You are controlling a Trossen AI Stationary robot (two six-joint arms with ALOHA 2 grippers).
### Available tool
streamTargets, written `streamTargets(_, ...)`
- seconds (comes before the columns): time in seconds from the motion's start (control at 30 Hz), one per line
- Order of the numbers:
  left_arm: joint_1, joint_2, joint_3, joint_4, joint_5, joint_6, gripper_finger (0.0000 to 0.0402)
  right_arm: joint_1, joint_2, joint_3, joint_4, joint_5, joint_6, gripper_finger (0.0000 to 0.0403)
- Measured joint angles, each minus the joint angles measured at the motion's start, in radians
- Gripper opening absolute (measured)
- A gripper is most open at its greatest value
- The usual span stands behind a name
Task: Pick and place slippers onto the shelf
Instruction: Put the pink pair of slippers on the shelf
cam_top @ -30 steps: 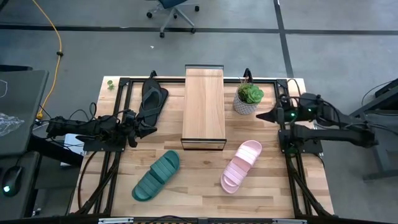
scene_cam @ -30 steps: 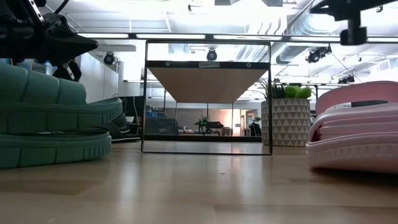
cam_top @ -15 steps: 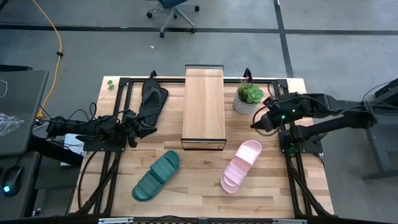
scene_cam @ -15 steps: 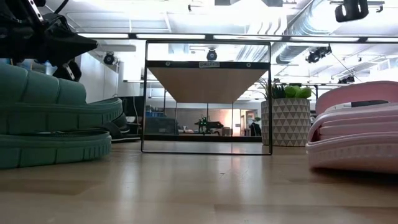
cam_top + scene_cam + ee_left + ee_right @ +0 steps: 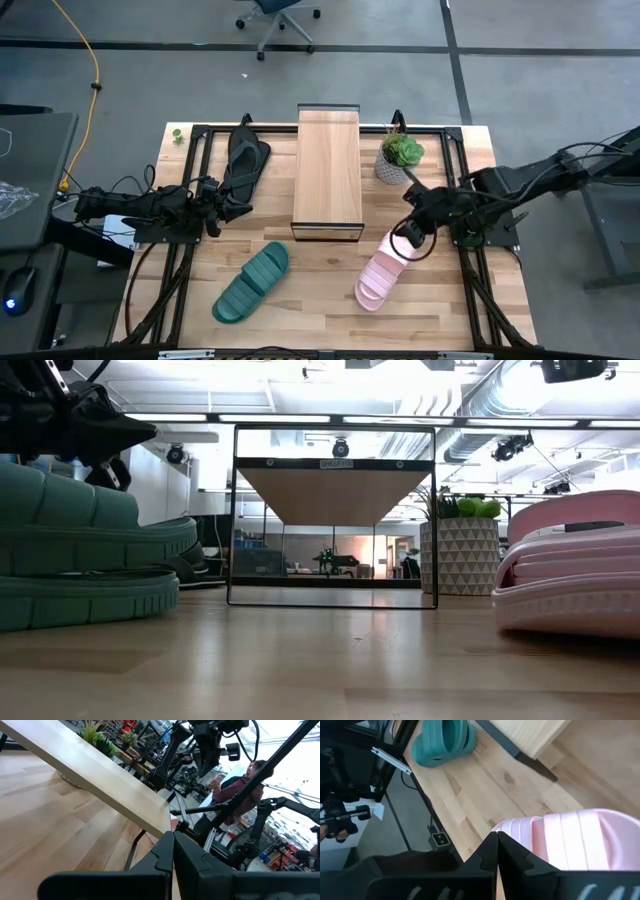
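Observation:
The pale pink slide [image 5: 383,268] lies flat on the table's right half and shows large in the right wrist view [image 5: 570,840]. My right gripper [image 5: 404,238] hangs shut above its far end, clear of it [image 5: 497,851]. The teal ribbed slide [image 5: 250,283] lies on its sole at the near left. The black flip-flop [image 5: 244,163] lies at the far left. My left gripper [image 5: 244,207] is shut and raised by the flip-flop's near end [image 5: 173,857]. The shelf [image 5: 328,170] stands at the middle far side with its plank top bare.
A potted plant [image 5: 400,157] in a patterned white pot stands just right of the shelf, far of the pink slide. Black metal rails [image 5: 193,160] run along the table's left and right sides. A person [image 5: 240,780] shows beyond the table in the left wrist view.
My right arm has swung from beside the plant toward the near edge, and now hangs over the pink slide's far end. Its fingers have stayed shut. The slippers have not moved.

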Motion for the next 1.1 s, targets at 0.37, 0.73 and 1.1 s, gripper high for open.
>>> streamTargets(0.37,0.0,0.0,0.0,-0.011,0.071,0.0,0.0001,0.021,-0.145,-0.232,0.145,-0.005,0.133,0.0001)
streamTargets(0.73,0.0,0.0,0.0,-0.012,0.071,0.0,0.0001,-0.003,-0.315,-0.437,0.194,-0.037,0.249,0.0001)
streamTargets(1.1,0.0,0.0,0.0,-0.013,0.069,0.0,0.0001,-0.065,-0.335,-0.478,0.208,-0.105,0.267,0.0001)
